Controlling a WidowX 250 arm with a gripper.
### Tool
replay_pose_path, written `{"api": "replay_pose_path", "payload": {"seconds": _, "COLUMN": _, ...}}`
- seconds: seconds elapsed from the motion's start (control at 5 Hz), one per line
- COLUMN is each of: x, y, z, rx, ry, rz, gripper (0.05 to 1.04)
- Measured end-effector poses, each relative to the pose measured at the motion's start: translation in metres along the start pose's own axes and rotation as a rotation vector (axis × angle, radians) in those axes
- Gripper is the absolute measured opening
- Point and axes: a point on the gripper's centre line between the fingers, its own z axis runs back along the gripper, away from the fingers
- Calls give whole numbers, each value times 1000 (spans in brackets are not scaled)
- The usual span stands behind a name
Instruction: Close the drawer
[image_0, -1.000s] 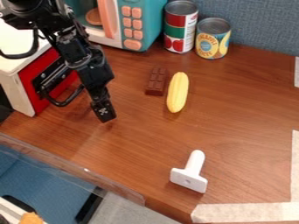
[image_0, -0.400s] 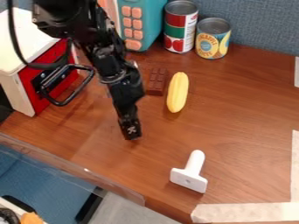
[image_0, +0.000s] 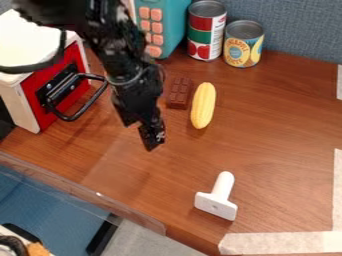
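Note:
The black gripper (image_0: 151, 134) hangs over the wooden counter, left of the corn and to the right of the drawer's handle, apart from both. At the left is a white box with a red drawer front (image_0: 44, 85). A black bar handle (image_0: 85, 104) sticks out from that red front toward the counter's middle. The red face sits close against the white frame; whether it is fully flush cannot be told from this angle.
A chocolate bar (image_0: 179, 93) and yellow corn (image_0: 203, 105) lie right of the arm. Two cans (image_0: 243, 44) and a teal toy microwave (image_0: 163, 25) stand behind. A white scraper-like tool (image_0: 217, 197) lies near the front; a clear edge strip (image_0: 87, 192) borders the front left.
The gripper has moved right from beside the drawer, first nearer the front edge, then slightly back. It has turned, and the handle is now less covered by the arm. The drawer looks unmoved.

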Motion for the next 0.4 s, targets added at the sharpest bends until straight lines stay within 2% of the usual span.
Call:
{"api": "replay_pose_path", "payload": {"seconds": 0.2, "x": -3, "y": -9, "z": 26, "rx": -14, "ry": -45, "rz": 48, "gripper": 1000}}
{"api": "replay_pose_path", "payload": {"seconds": 0.4, "x": -9, "y": -13, "z": 58, "rx": -35, "ry": -113, "rz": 51, "gripper": 1000}}
